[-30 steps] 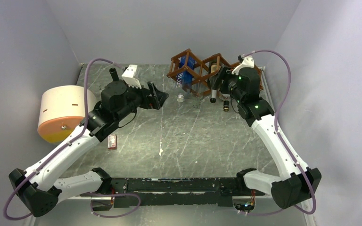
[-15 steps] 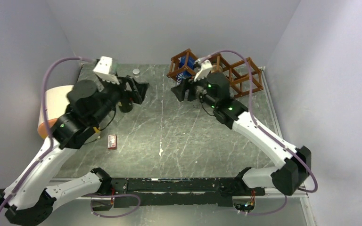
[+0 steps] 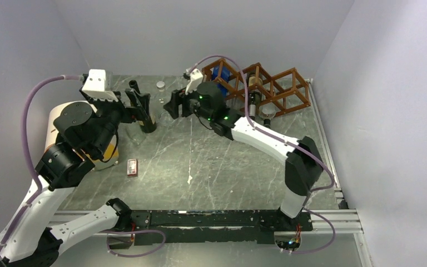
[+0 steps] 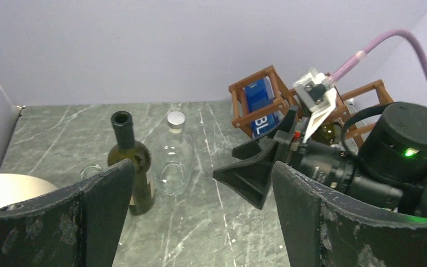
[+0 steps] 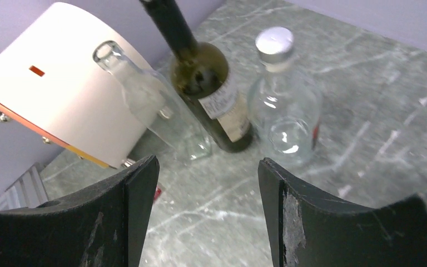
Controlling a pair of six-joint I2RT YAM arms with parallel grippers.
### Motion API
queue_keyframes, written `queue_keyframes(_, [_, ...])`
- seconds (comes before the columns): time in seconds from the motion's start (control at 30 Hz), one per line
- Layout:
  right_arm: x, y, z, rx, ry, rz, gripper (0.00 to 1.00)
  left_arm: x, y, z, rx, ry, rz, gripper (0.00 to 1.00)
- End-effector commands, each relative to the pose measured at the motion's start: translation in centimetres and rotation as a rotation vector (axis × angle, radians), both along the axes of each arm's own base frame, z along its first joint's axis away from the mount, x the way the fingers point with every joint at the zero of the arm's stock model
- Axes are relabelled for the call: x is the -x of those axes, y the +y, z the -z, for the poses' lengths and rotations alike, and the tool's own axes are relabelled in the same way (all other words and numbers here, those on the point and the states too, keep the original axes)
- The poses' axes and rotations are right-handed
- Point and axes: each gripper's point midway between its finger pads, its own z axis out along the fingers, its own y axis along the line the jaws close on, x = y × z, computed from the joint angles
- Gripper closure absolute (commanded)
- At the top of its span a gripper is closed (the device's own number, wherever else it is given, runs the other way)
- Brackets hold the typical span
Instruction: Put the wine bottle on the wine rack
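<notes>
Dark green glass wine bottle (image 3: 147, 121): upright | reddish-brown wooden lattice wine rack (image 3: 268, 87): well right of bottle | left gripper (image 4: 201, 164): spread, empty, near bottle | right gripper (image 5: 207, 161): likewise

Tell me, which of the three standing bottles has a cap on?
The squat clear bottle, topped by a silver cap. The dark green wine bottle and the slim clear bottle beside it have open mouths.

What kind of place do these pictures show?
Probably a robot test cell, not a home: plain walls close in a marble-patterned table, the left arm and right arm are bolted at its near edge, and a wine rack and wine bottle stand on it.
</notes>
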Motion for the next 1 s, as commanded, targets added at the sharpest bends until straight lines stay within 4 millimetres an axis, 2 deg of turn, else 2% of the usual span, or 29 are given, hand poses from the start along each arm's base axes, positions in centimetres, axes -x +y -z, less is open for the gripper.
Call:
queue_keyframes(0.0, [0.1, 4.7, -2.1, -0.083, -0.070, -0.076, 0.31, 1.3, 3.0, -2.5, 0.036, -0.062, -0.091, 0.04])
queue_keyframes(0.17, [0.6, 9.4, -1.3, -0.124, -0.100, -0.152, 0.34, 2.4, 4.5, -4.1, 0.083, -0.110, -0.125, 0.04])
queue_keyframes(0.3, [1.4, 12.7, -0.6, -0.137, -0.148, -0.247, 0.39, 3.3, 4.8, -5.1, 0.112, -0.149, -0.101, 0.04])
queue_keyframes(0.47, [1.1, 14.7, -0.5, -0.159, -0.172, -0.265, 0.37, 3.8, 4.5, -5.5, 0.133, -0.157, -0.066, 0.04])
queue_keyframes(0.6, [1.3, 16.7, 0.7, -0.115, -0.186, -0.285, 0.36, 4.1, 3.9, -5.3, 0.129, -0.158, -0.025, 0.04])
queue_keyframes(0.7, [0.8, 17.5, 1.2, -0.105, -0.186, -0.265, 0.36, 4.7, 3.1, -5.6, 0.136, -0.183, 0.037, 0.04])
queue_keyframes(0.97, [-0.1, 19.4, 2.2, -0.088, -0.185, -0.269, 0.37, 5.6, 3.1, -6.1, 0.147, -0.194, 0.069, 0.04])
